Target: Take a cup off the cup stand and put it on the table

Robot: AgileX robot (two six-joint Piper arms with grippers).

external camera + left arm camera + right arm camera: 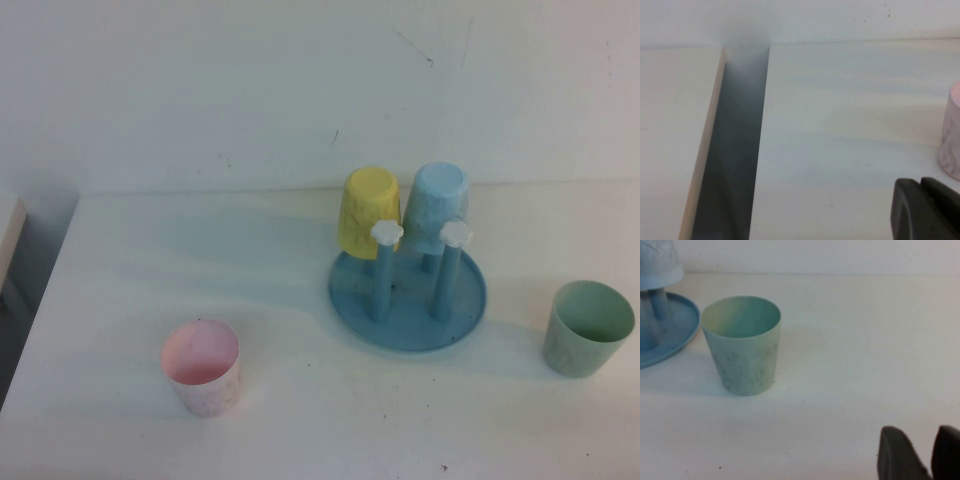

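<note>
Left gripper (927, 210) edgeward, right gripper (919, 457) near cup (742, 345)

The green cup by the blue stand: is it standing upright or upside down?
Upright. The green cup stands mouth up on the table, beside the cup stand, apart from it. Its inside looks empty.

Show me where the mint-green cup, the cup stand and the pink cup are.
mint-green cup (588, 330), high view, outer wall.
cup stand (408, 330), high view, bare front of the tray.
pink cup (203, 372), high view, outer wall.
</note>
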